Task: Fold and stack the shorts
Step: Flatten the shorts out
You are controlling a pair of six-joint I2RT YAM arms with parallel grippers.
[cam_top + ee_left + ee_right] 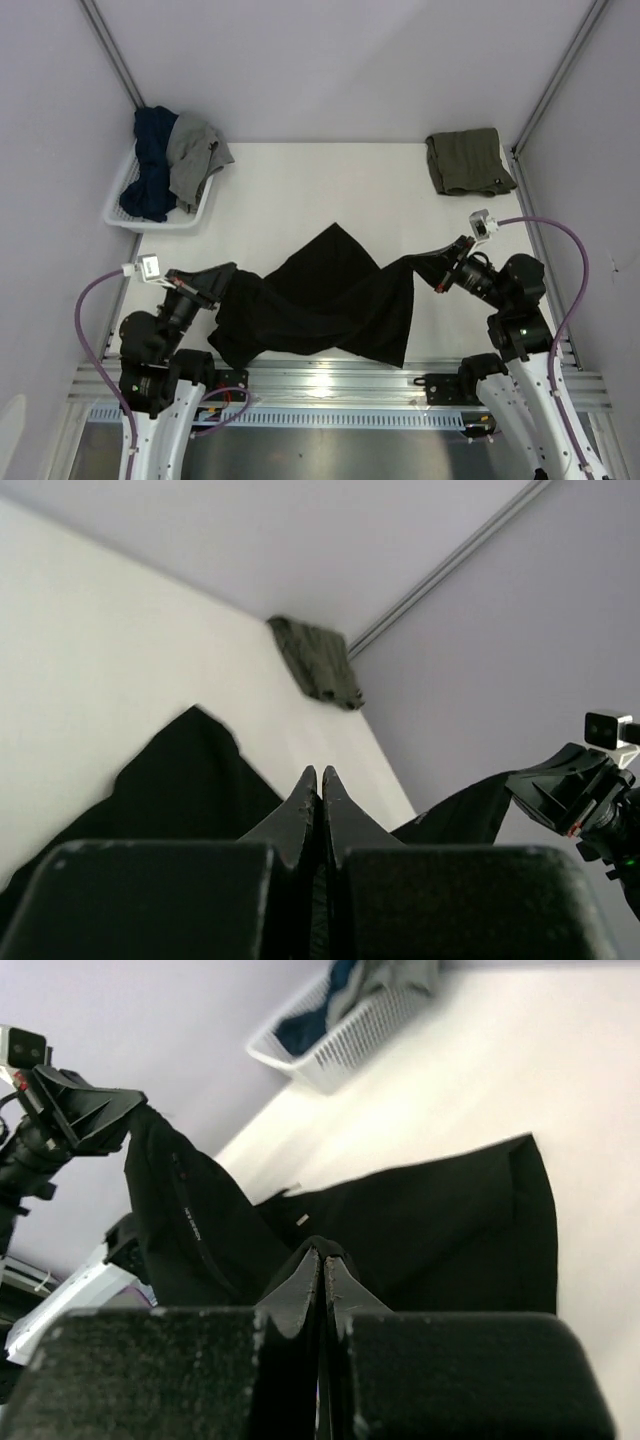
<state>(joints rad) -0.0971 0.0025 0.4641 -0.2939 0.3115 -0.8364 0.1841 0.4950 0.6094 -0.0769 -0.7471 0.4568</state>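
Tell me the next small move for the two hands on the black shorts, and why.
Probably draw the left hand and right hand a little further apart. Both are shut on opposite ends of the black shorts, which sag twisted and bunched onto the table between them. Some tension should flatten the cloth for folding.

No text, brand or number can be read in any view. The black shorts [430,1220] carry a thin line of white print [186,1205] and a small white tag [303,1220], both too small and blurred to make out.
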